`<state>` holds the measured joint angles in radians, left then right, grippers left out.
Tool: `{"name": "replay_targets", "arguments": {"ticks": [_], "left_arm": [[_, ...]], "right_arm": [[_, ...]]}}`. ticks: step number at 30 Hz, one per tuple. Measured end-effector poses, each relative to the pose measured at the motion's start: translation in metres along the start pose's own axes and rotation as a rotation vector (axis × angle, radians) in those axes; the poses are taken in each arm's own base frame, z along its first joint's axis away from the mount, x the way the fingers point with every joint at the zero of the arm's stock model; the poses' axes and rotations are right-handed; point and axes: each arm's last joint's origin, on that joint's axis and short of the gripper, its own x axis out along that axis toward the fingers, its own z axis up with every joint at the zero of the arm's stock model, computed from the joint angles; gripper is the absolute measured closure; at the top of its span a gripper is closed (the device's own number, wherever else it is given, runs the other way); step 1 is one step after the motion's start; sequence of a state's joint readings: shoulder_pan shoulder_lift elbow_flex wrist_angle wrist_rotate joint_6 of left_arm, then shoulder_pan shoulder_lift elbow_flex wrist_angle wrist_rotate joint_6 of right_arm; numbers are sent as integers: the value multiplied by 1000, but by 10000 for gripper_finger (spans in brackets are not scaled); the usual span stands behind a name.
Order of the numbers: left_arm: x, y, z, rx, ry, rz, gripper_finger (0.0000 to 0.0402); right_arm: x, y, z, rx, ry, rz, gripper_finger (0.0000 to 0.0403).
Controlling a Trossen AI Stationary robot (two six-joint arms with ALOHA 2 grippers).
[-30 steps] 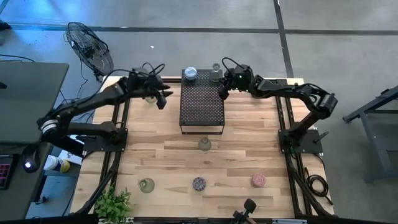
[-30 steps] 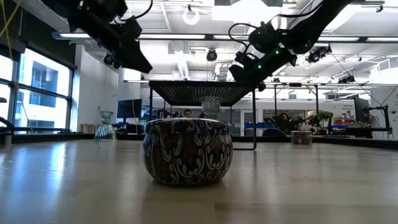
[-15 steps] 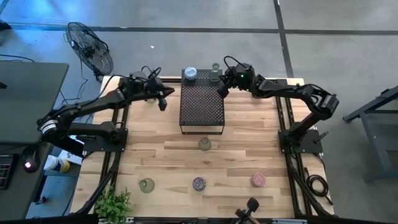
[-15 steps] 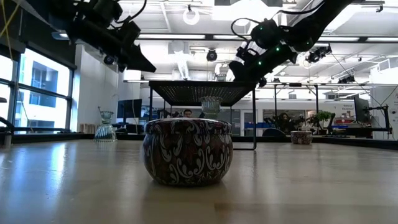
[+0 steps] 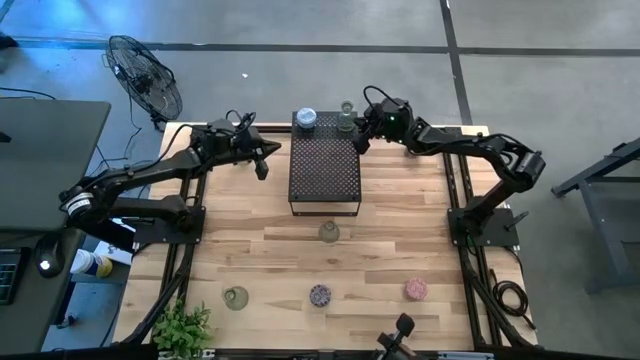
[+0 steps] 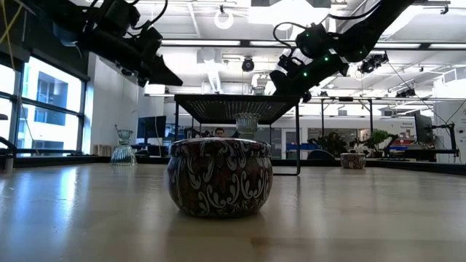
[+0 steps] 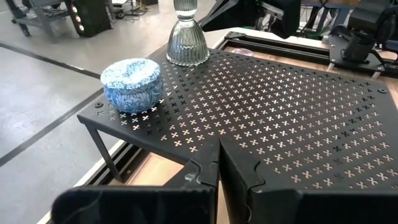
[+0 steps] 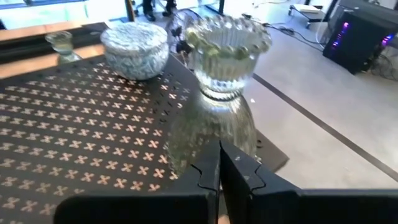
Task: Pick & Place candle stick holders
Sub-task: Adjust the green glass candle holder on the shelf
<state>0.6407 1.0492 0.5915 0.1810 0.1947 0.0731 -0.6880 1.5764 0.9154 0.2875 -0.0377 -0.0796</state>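
Observation:
On the black perforated stand (image 5: 324,170) a clear glass candle stick holder (image 8: 217,81) stands at the far right corner, next to a blue patterned tin (image 7: 132,84). My right gripper (image 8: 219,168) is shut, level with the stand top and right at that holder's foot. My left gripper (image 7: 217,177) is shut on nothing. It hovers off the stand's left edge (image 5: 262,165) and points across the stand. More holders rest on their bases on the table: clear (image 5: 329,232), greenish (image 5: 236,297), purple patterned (image 5: 319,295), pink (image 5: 415,290). My right gripper has its shut fingertips (image 8: 219,149) right before the clear holder's flared foot (image 8: 208,134), coming nearly level from the table's right side. Whether they touch the glass I cannot tell. The holder stands upright on the stand.
A small clear glass (image 8: 60,42) stands on the table beyond the stand's left side, under my left arm. A potted plant (image 5: 182,328) sits at the near left corner. A clear glass holder stands on the wood between the stand and the near row of holders.
My left gripper has shut on nothing and has tipped up from slanting down to nearly level, sinking slightly beside the stand's left edge. My right gripper has stayed shut near the clear holder.

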Motion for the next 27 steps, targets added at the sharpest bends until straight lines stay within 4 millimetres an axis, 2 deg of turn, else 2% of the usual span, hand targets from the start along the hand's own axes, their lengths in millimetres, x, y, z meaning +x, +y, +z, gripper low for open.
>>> {"name": "replay_targets", "arguments": {"ticks": [17, 23, 27], "left_arm": [[0, 0, 0, 2, -2, 1, 399], [0, 0, -1, 2, 6, 5, 399], [0, 0, 0, 6, 1, 6, 399]], "right_arm": [[0, 1, 2, 2, -22, 32, 403], [-11, -6, 7, -12, 7, -106, 403], [-8, -12, 2, 1, 33, -110, 403]]}}
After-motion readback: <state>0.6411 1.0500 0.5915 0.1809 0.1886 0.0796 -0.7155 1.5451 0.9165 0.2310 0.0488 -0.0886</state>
